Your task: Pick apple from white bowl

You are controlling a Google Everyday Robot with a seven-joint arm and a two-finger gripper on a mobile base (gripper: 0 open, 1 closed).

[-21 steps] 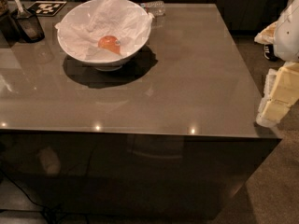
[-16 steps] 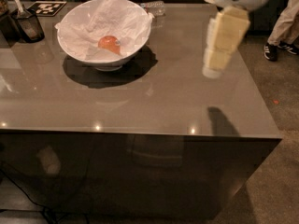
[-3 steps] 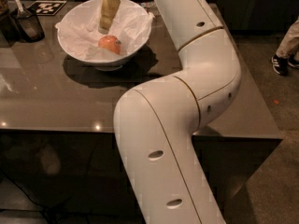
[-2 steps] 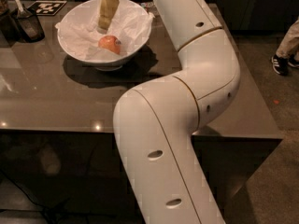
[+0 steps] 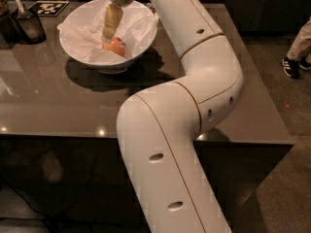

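My tool [image 5: 108, 37] hangs inside the white bowl [image 5: 112, 66] at the far left of the surface [image 5: 58, 106], just over the apple [image 5: 116, 47]. I cannot tell its spread. I'd descend straight and centred, clear of the crumpled paper [image 5: 86, 33].

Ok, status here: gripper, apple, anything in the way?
Gripper down in white bowl, right at apple. Apple on crumpled paper, not lifted. Dark container apart, off to the side.
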